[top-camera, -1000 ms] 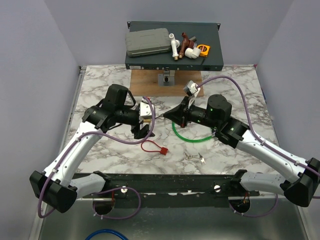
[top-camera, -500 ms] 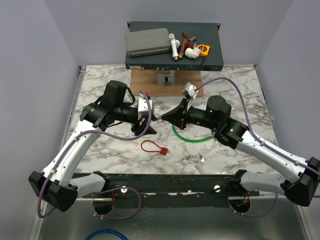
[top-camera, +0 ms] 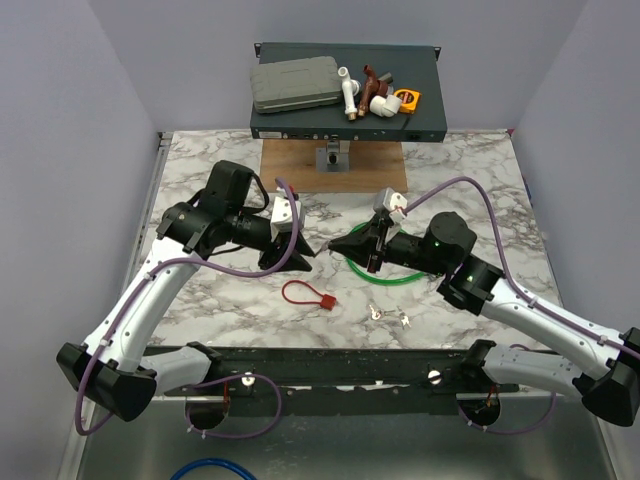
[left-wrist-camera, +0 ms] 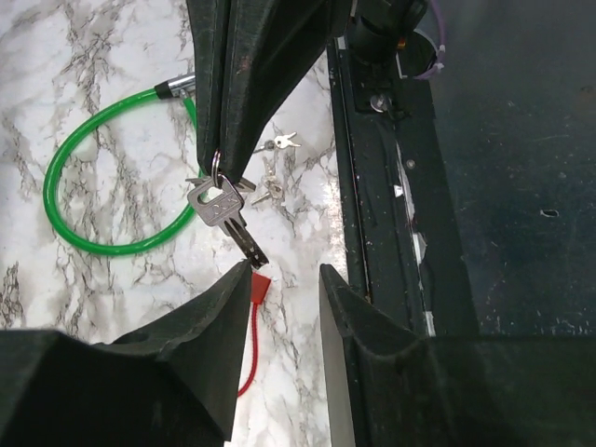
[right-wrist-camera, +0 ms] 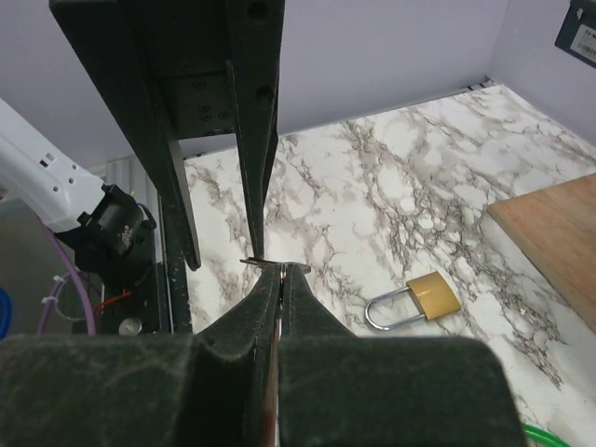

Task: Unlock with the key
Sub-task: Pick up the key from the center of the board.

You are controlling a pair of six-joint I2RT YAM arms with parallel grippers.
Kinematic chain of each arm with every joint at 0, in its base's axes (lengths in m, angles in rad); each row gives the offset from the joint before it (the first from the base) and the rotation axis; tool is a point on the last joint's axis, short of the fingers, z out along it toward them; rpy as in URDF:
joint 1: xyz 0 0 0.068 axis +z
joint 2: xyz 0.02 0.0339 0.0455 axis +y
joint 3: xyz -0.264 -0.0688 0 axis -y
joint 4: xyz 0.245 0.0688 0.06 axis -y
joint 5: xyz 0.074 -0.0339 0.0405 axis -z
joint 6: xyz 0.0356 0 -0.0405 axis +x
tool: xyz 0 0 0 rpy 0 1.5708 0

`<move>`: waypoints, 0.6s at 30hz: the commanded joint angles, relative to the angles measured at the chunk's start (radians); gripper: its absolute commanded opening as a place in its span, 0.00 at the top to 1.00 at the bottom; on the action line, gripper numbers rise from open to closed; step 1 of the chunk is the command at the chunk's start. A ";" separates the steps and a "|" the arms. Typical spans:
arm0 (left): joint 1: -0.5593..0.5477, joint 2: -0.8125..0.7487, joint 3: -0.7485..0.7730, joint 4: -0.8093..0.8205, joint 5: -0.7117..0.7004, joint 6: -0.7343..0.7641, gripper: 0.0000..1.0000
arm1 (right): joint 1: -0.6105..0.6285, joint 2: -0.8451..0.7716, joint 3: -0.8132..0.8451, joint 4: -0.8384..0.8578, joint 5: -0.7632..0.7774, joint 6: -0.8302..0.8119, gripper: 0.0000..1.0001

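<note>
The left wrist view shows the right gripper (left-wrist-camera: 226, 154) pinching the key (left-wrist-camera: 222, 207) by its ring, with the blade hanging between the 2 spread fingers of the left gripper (left-wrist-camera: 284, 279), possibly touching 1. Only the right wrist view shows the padlock (right-wrist-camera: 424, 296), lying on the marble table (right-wrist-camera: 391, 196).

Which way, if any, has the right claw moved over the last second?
Yes. The right claw, shut on the key's ring, has drawn back toward the table's near edge, away from the board.

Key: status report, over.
Right gripper shut on key's ring. Left gripper open, key tip at its jaw mouth, ungripped. Padlock lying apart on table. Nothing blocking the key.
</note>
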 commanded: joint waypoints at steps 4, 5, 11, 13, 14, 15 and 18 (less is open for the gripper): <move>0.006 -0.010 -0.005 0.044 0.005 -0.033 0.62 | 0.016 0.002 0.003 0.084 -0.053 -0.040 0.99; 0.006 -0.009 -0.004 0.049 0.005 -0.040 0.57 | 0.020 0.004 0.007 0.083 -0.055 -0.040 0.99; 0.017 0.001 -0.016 0.082 -0.022 -0.086 0.35 | 0.028 0.009 0.036 0.056 -0.072 -0.079 0.99; 0.019 0.003 -0.017 0.072 -0.013 -0.075 0.37 | 0.033 0.014 0.043 0.052 -0.073 -0.086 0.99; 0.018 0.003 -0.016 0.071 -0.003 -0.072 0.42 | 0.035 0.017 0.046 0.053 -0.072 -0.089 0.99; 0.019 0.003 -0.015 0.067 0.014 -0.072 0.46 | 0.037 0.020 0.049 0.057 -0.073 -0.090 0.99; 0.019 0.013 0.000 0.043 0.053 -0.068 0.58 | 0.045 0.031 0.053 0.078 -0.073 -0.098 0.99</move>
